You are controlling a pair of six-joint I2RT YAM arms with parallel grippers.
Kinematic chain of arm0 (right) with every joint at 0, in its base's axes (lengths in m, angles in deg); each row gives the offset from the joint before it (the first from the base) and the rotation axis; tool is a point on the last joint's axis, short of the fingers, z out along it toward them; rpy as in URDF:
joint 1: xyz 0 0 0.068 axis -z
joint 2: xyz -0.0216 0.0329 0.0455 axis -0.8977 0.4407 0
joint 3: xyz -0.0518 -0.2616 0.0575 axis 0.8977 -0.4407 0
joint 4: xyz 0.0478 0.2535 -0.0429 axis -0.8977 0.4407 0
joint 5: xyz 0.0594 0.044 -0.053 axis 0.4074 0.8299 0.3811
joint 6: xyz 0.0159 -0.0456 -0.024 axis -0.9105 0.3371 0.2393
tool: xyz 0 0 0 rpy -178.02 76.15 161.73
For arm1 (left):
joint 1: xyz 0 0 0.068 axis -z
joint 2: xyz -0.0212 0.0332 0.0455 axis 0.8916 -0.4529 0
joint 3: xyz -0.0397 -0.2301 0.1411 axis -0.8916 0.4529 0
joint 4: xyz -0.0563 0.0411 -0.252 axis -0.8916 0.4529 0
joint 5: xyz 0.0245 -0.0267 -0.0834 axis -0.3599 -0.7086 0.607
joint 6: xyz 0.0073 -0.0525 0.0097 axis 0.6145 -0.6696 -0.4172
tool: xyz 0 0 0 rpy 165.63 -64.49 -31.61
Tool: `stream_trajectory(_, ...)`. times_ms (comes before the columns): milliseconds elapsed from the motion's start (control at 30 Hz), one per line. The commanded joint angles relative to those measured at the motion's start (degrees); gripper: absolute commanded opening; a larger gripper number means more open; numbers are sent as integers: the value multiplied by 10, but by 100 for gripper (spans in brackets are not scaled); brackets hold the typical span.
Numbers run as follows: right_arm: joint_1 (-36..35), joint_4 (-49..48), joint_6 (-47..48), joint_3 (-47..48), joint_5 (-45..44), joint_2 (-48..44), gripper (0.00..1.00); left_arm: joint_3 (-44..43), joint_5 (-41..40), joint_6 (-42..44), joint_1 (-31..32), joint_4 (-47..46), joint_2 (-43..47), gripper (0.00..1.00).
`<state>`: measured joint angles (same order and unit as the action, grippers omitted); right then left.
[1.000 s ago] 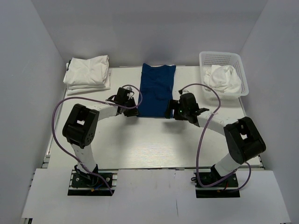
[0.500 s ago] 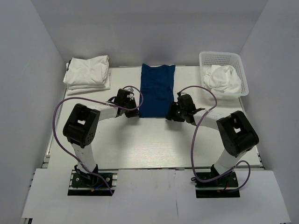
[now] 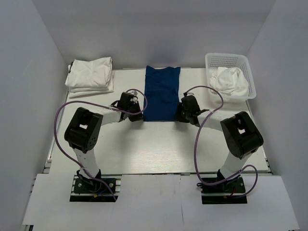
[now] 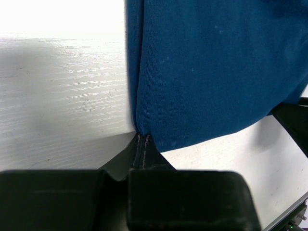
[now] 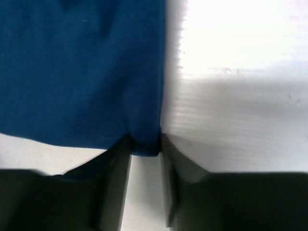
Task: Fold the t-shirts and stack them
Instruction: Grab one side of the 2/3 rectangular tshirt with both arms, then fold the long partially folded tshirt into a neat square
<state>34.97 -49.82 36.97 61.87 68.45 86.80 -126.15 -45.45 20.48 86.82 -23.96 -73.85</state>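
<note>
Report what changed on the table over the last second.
The right gripper swung left to the blue t-shirt. The shirt's near right corner now sits between its fingers, but a firm grip is unclear. The left gripper closed on the near left corner. The shirt itself, the folded white stack and the basket with its white t-shirt stayed put.

Flat t-shirt [image 3: 162,91] centre, folded stack [image 3: 90,74] far left, shirt [image 3: 230,79] in basket [image 3: 226,58] far right
</note>
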Motion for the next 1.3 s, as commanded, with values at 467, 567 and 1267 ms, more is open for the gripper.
stream_trajectory(467, -27, 57, 27, -130, 140, -167, 0, 82, -92, 18, 74, 106, 225, 0)
stream_trajectory(567, -35, 117, 52, -135, 140, -259, 0, 112, -92, 23, 88, 106, 314, 0)
stream_trajectory(1267, -23, 173, 54, 62, 45, -300, 0, -22, -297, 0, 89, 101, 371, 0)
